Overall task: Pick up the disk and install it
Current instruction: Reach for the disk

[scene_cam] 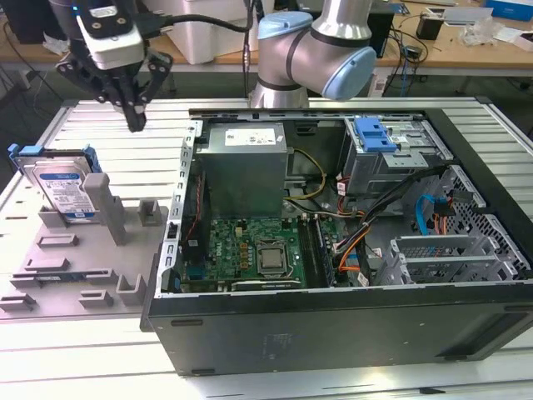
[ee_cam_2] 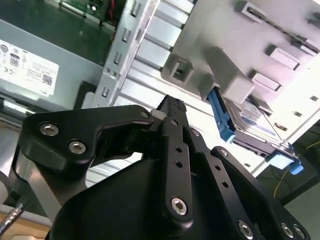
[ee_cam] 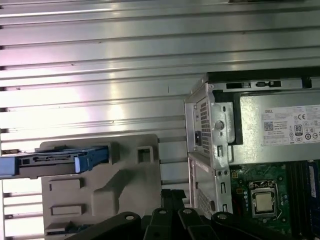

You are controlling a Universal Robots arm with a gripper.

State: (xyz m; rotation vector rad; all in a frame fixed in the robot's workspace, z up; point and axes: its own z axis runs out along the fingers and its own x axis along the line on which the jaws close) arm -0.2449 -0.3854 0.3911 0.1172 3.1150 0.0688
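Two parts of the job remain, by my reading: the grasp and the fitting, since nothing has been lifted. In the exterior view the disk (scene_cam: 58,187) stands on edge in a grey stand (scene_cam: 83,250) on the ribbed counter (scene_cam: 83,358), outside the open computer case (scene_cam: 333,333), well apart from the case's side wall on the exterior view's left. The claw (scene_cam: 133,117) hangs above the counter between the case and the stand, nearer the stand, its fingers drawn narrow and holding nothing. Inside the case, at its far corner, the drive cage (scene_cam: 400,158) carries a blue latch (scene_cam: 375,133). In the second wrist view the claw (ee_cam_2: 172,107) shows its fingers pressed together, with the disk (ee_cam_2: 250,122) beyond them in its blue bracket, tucked against the stand (ee_cam_2: 225,60) and apart from the case wall (ee_cam_2: 120,55). In the first wrist view the disk (ee_cam: 55,161) appears edge-on in the stand (ee_cam: 100,200), away from the case (ee_cam: 210,130) and its power supply (ee_cam: 280,125), with the claw (ee_cam: 172,197) over the strip between stand and case. That strip looks open enough for the arm; the tighter spots seem to be the stand's posts beside the disk and the case's raised metal rim.
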